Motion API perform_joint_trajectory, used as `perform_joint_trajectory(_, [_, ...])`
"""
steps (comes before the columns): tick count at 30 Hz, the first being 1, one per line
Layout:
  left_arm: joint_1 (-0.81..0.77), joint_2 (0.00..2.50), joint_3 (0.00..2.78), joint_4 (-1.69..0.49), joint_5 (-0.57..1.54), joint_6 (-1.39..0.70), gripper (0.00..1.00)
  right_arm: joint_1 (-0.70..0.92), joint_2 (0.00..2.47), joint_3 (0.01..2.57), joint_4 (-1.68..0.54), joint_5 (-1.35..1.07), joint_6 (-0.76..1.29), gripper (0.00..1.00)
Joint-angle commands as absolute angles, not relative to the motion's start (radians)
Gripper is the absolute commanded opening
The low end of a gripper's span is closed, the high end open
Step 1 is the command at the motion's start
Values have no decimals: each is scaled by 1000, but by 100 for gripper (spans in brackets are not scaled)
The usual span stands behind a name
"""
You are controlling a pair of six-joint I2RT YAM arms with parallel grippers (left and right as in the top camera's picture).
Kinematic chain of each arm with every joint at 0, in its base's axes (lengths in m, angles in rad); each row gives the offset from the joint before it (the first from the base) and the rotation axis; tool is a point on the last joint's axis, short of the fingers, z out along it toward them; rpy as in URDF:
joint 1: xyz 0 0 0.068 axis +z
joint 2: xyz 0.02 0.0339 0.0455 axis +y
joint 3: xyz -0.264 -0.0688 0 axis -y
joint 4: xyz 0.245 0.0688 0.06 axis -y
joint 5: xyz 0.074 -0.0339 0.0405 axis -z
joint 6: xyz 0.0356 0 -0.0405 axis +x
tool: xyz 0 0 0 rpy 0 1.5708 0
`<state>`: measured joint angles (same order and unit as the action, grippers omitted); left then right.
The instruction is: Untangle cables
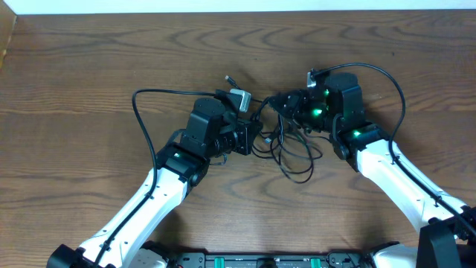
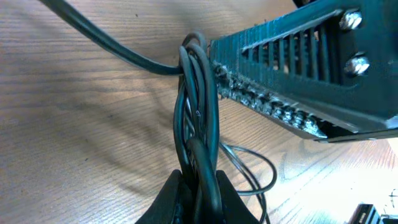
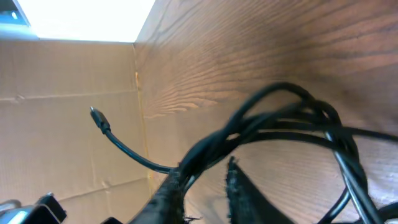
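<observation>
Overhead, the light is even and the picture sharp; the tabletop [image 1: 89, 67] carries a mild sheen, and a white strip along the top edge is blown out. Two green lamps [image 1: 318, 112] glow right of centre. In the left wrist view, the cables [image 2: 198, 124] cast soft shadows leftward and blur at the bottom edge. In the right wrist view, glare whitens the upper left and the near cables are out of focus.

Glossy black cables [image 2: 199, 118] on matt wood-grain table [image 1: 74, 67]
</observation>
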<state>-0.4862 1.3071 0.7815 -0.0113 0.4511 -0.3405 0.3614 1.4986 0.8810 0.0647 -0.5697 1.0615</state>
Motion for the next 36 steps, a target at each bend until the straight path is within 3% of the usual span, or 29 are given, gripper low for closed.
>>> perform_joint_trajectory(1, [-490,1300,791,-6,490,-315,8,363,1496,886,26,-578,882,18])
perform_joint_trajectory(5, [-490,1300,791,-6,490,-312,8,345,1496,886,-83,-508,832,17])
perform_joint_trajectory(13, [-491,1316,791,-38,500,-312,8,262,1496,886,-128,-556,995,17])
perform_joint_trajectory(19, [-491,1480,791,4,596,-358,8,262,1497,886,-239,-548,999,22])
perform_joint_trajectory(25, [-491,1577,791,73,591,-361,8,263,1505,886,-341,-437,1070,21])
perform_joint_trajectory(36, [-491,1604,791,72,591,-361,8,322,1663,886,-204,-432,1194,13])
